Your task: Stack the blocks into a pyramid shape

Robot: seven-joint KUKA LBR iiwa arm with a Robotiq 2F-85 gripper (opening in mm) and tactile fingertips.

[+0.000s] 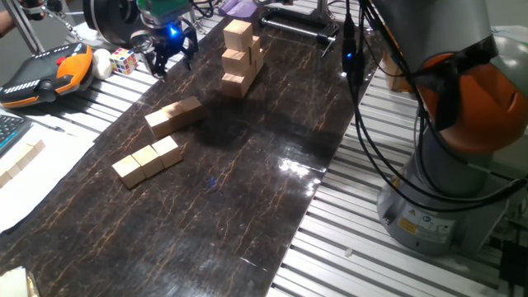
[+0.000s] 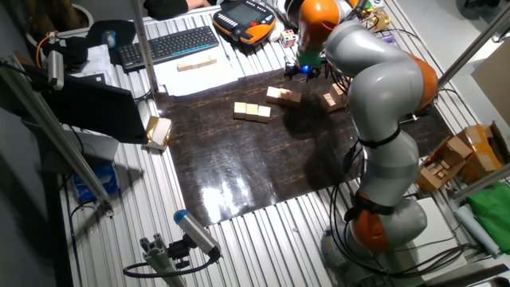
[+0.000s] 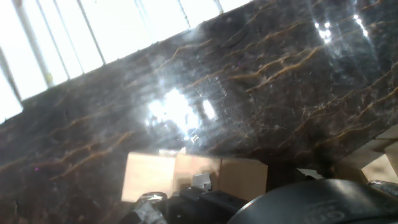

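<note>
1. In one fixed view, the claw (image 1: 169, 51) was seen raised above the far left edge of the dark marbled mat (image 1: 247, 190), its two fingers spread apart with nothing between them and a blue light lit just above them.
2. In the same view, a row of three tan blocks (image 1: 148, 162) was laid flat on the mat, each touching the next; a further row of three blocks (image 1: 174, 116) was set just behind the row, slightly apart from it.
3. A stepped pile of similar cubes (image 1: 239, 56) was shown at the far end of the mat, three cubes high, well apart from the loose blocks.
4. A small multicoloured puzzle cube (image 1: 124, 59) was placed on the ribbed tabletop (image 1: 396, 264) just left of the claw, beside an orange and black pendant (image 1: 45, 74).
5. The other fixed view added what the first lacked: the whole arm (image 2: 382, 104) bent over the mat. There the claw was too small for its opening to be judged.
6. In the hand view a row of three blocks, at the bottom, was seen against the glossy mat, partly covered by dark, blurred claw parts, with another tan block at the right edge.
</note>
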